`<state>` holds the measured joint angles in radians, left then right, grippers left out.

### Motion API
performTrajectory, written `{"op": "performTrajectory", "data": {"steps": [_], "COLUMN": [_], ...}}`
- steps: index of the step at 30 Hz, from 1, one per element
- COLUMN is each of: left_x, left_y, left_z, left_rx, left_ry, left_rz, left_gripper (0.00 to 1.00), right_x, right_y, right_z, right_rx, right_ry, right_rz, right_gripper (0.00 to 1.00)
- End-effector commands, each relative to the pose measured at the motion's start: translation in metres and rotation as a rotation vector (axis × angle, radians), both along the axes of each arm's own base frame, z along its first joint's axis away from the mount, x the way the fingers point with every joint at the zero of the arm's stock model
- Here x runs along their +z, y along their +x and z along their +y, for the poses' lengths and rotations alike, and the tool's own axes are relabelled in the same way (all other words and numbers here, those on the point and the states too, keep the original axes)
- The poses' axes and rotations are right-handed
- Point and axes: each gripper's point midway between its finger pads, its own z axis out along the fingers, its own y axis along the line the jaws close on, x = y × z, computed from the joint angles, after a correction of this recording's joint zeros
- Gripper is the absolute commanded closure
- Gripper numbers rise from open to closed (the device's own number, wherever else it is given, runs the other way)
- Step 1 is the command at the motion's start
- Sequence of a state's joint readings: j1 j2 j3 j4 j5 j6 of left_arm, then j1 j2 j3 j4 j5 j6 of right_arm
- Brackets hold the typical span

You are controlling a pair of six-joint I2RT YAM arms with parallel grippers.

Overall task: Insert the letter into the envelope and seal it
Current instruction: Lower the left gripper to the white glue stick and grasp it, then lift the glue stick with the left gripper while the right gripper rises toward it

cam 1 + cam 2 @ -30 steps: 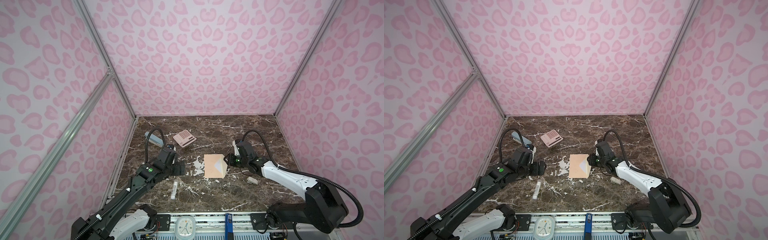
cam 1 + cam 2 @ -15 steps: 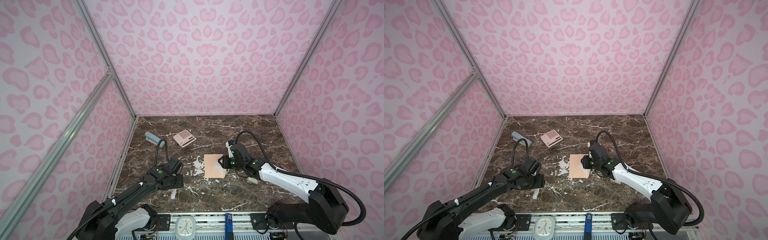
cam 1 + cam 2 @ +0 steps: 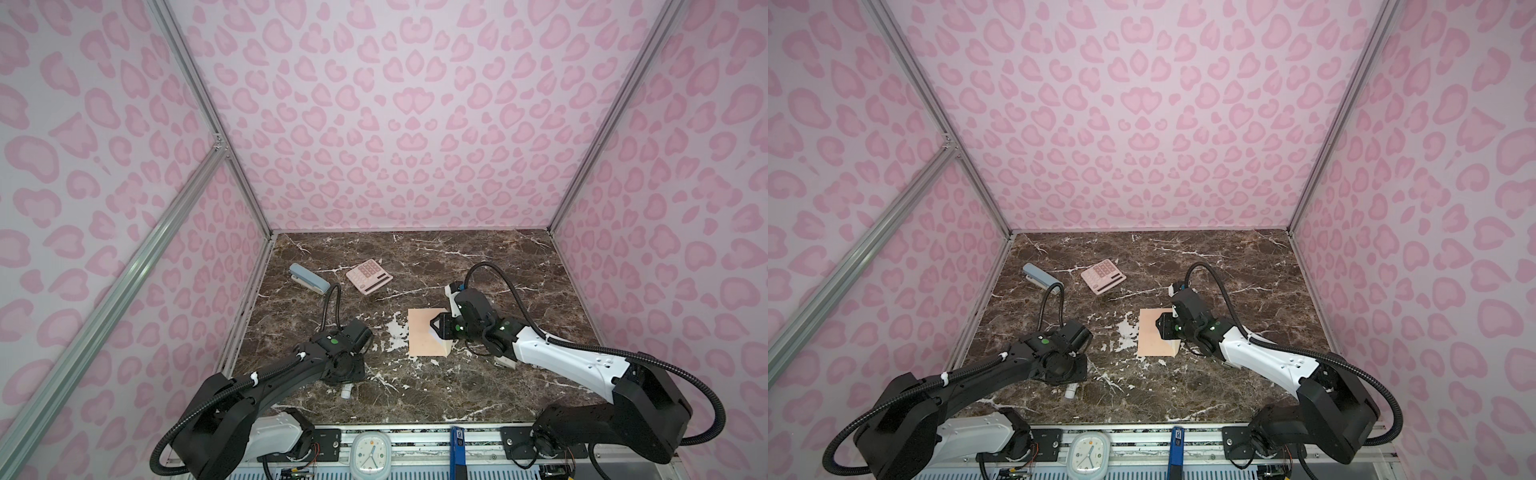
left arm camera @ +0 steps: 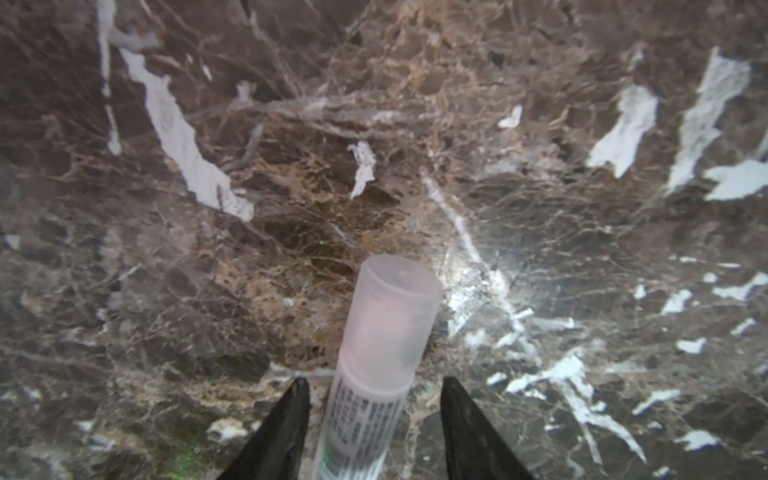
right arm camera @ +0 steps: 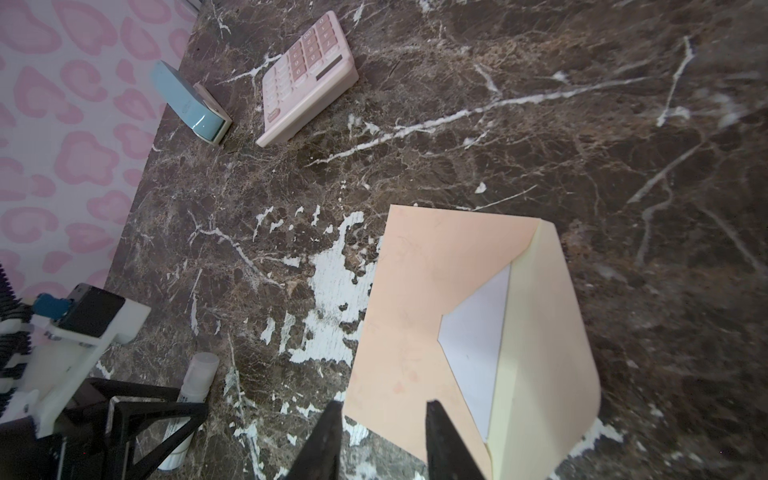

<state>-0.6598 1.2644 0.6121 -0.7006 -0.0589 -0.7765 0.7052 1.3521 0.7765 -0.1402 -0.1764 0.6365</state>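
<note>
Glue stick between my left jaws, letter in the envelope

Nearest me, a small white clock [image 3: 370, 451] sits on the front rail. Just past it, my left gripper [image 4: 374, 380] points down at the worktop [image 3: 478, 257]. Its jaws are spread either side of a glue stick [image 4: 386, 324] lying flat, with a slim gap each side, not pinching. The stick has a clear cap and a printed label. In both top views my wrist hides most of it and only one end pokes out.

Mid worktop, the envelope [image 3: 422, 332] lies flat, peach side up. Its flap is open and lifted on the side toward my right arm, cream inside showing. The letter [image 5: 478, 328] is inside the envelope, with a white triangle of it showing at the mouth. My right gripper [image 5: 384, 405] hovers well above the worktop at that flap side. Its jaws are partly spread, tips apart: one over the envelope's near edge, one just off its corner. Nothing is pinched that I can see.

Far back, a pink calculator [image 3: 369, 276] lies keys up. A pale blue stapler [image 3: 308, 277] lies near it by the left wall. Both are well apart from the envelope.
</note>
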Motion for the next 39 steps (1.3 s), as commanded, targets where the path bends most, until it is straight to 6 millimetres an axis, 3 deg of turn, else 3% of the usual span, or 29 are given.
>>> {"op": "performTrajectory", "data": {"steps": [1, 10, 15, 20, 25, 30, 39], "left_x": [-0.002, -0.012, -0.017, -0.021, -0.013, 0.024, 0.145], "left_y": [0.004, 0.003, 0.002, 0.001, 0.006, 0.028, 0.08], "left_z": [-0.002, -0.002, -0.002, -0.004, -0.008, -0.028, -0.084], "left_rx": [-0.002, -0.027, -0.038, -0.051, -0.066, -0.135, -0.352], "left_ry": [-0.001, 0.017, 0.019, 0.013, -0.002, -0.07, -0.303], "left_rz": [-0.009, 0.013, 0.025, 0.036, 0.014, -0.094, -0.51], "left_gripper": [0.5, 0.61, 0.62, 0.82, 0.81, 0.8, 0.8], "right_x": [0.003, 0.003, 0.003, 0.004, 0.007, 0.015, 0.047], "right_y": [0.002, 0.002, 0.003, 0.004, 0.004, 0.007, 0.013], "right_z": [0.004, 0.004, 0.004, 0.006, 0.005, 0.006, 0.008], "right_rx": [0.006, 0.007, 0.005, 0.006, 0.005, 0.006, 0.011], "right_ry": [0.014, 0.013, 0.012, 0.014, 0.014, 0.016, 0.061], "right_rz": [-0.015, -0.016, -0.016, -0.017, -0.021, -0.041, -0.101], "right_gripper": [0.63, 0.63, 0.64, 0.64, 0.64, 0.64, 0.63]}}
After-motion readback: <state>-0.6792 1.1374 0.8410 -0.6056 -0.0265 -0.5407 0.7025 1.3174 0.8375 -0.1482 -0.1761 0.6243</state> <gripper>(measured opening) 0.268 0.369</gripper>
